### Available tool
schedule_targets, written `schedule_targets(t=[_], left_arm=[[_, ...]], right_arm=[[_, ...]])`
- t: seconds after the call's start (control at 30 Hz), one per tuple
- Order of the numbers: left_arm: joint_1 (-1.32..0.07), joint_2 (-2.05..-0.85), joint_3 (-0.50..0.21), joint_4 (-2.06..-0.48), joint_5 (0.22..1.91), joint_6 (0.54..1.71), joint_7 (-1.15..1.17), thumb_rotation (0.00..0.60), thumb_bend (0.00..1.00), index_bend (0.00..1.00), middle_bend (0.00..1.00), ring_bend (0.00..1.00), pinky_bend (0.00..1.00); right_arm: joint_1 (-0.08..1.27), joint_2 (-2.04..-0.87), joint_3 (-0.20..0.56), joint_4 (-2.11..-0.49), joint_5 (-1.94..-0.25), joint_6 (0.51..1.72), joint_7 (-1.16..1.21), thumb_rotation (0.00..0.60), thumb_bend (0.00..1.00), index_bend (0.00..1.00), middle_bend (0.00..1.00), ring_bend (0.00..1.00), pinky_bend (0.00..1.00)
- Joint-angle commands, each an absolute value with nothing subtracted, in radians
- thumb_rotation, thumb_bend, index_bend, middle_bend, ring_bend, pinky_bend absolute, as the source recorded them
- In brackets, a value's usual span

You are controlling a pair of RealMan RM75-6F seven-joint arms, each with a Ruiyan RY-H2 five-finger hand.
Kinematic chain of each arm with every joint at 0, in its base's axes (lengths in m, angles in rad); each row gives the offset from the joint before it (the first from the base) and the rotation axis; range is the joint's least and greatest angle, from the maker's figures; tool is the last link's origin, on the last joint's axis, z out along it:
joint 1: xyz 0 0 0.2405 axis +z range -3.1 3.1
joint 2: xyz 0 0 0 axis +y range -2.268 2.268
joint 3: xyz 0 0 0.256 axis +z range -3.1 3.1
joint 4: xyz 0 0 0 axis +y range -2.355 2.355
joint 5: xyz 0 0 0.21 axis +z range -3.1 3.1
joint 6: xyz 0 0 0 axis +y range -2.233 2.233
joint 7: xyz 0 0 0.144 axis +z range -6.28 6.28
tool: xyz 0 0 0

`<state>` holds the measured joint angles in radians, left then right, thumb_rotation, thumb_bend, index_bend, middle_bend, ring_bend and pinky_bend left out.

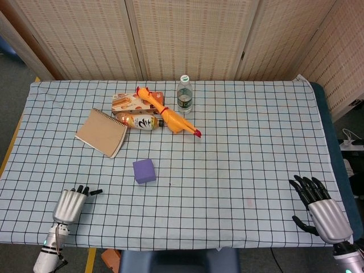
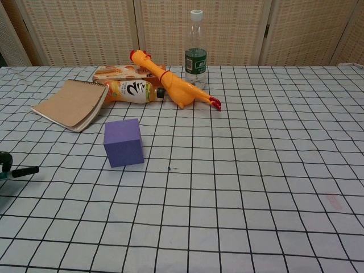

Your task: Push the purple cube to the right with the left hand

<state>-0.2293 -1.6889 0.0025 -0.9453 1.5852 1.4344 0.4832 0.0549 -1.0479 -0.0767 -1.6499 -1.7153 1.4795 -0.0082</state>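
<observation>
The purple cube (image 1: 144, 170) sits on the checked tablecloth, left of centre, also seen as the purple cube (image 2: 123, 142) in the chest view. My left hand (image 1: 70, 203) is low at the front-left of the table, well to the left of the cube and nearer the front edge, holding nothing, its fingers curled in. Only its dark fingertips (image 2: 17, 171) show at the left edge of the chest view. My right hand (image 1: 321, 209) rests at the front-right corner with fingers spread and empty.
Behind the cube lie a brown notebook (image 1: 102, 132), a snack box (image 1: 126, 102), a lying juice bottle (image 1: 139, 120) and a rubber chicken (image 1: 166, 114). An upright water bottle (image 1: 184, 95) stands beside them. The table's front edge (image 1: 170, 245) is close to both hands.
</observation>
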Motion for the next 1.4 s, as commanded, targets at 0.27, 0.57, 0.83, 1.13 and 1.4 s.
schedule_targets(t=[0.27, 0.57, 0.83, 1.13, 1.4], left_arm=[[-0.363, -1.74, 0.003, -0.637, 1.685, 1.453, 0.222, 0.6, 0.54, 0.83, 0.87, 0.76, 0.97], [-0.43, -1.786, -0.01, -0.628, 1.666, 1.377, 0.254, 0.6, 0.55, 0.83, 0.87, 0.77, 0.97], [-0.476, -1.803, -0.028, -0.702, 1.654, 1.355, 0.35, 0.6, 0.56, 0.83, 0.87, 0.78, 0.98], [-0.512, -1.832, -0.035, -0.746, 1.648, 1.329, 0.439, 0.6, 0.56, 0.83, 0.87, 0.78, 0.98], [-0.545, -1.859, -0.045, -0.761, 1.637, 1.303, 0.473, 0.6, 0.56, 0.83, 0.87, 0.78, 0.98]], right_arm=[[0.054, -1.058, -0.069, -1.655, -1.698, 1.475, -0.033, 0.6, 0.15, 0.0, 0.0, 0.0, 0.0], [0.073, -1.076, -0.06, -1.652, -1.67, 1.43, -0.061, 0.6, 0.15, 0.0, 0.0, 0.0, 0.0], [0.078, -1.067, -0.062, -1.655, -1.668, 1.422, -0.047, 0.6, 0.15, 0.0, 0.0, 0.0, 0.0], [0.08, -1.052, -0.067, -1.656, -1.674, 1.425, -0.017, 0.6, 0.15, 0.0, 0.0, 0.0, 0.0], [0.074, -1.038, -0.066, -1.655, -1.679, 1.446, 0.013, 0.6, 0.15, 0.0, 0.0, 0.0, 0.0]])
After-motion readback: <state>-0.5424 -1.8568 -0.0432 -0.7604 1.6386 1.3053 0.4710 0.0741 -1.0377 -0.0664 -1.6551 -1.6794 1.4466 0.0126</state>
